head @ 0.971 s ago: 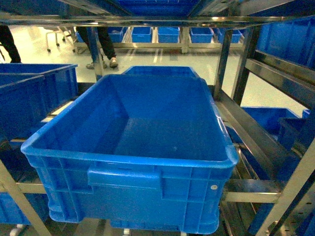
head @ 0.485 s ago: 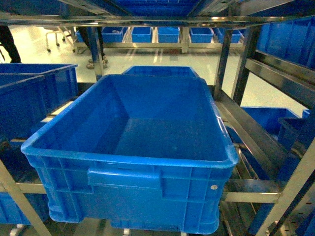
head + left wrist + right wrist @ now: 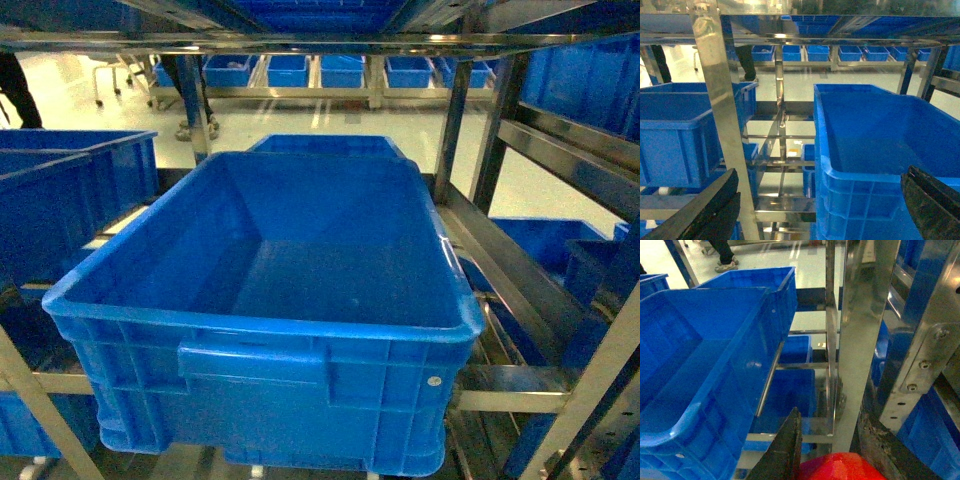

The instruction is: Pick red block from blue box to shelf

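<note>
Head view: a large bright blue ribbed crate (image 3: 270,320) sits in a bay of the stainless steel shelf (image 3: 520,150), its interior showing no contents. A second crate of the same kind (image 3: 325,145) stands directly behind it, and another (image 3: 70,200) occupies the neighbouring bay on the left. Neither gripper appears in this view.

Right wrist view: the right gripper (image 3: 832,450) is below and to the right of the large crate's near corner, in front of a shiny perforated upright of the shelf. Its two dark fingers (image 3: 782,452) are set narrow, closed on the red block (image 3: 837,467), whose glossy red top shows between them at the lower edge of the frame. A lower-tier crate (image 3: 785,390) is visible beneath the rails.

Left wrist view: the left gripper (image 3: 820,205) faces the shelf at the large crate's left front corner. Its fingers (image 3: 705,210) are spread wide, one at each lower corner of the frame, with nothing between them. Rows of further blue crates (image 3: 850,52) stand on the far racks across the pale floor (image 3: 805,77). The turquoise blue box lies outside all three views.
</note>
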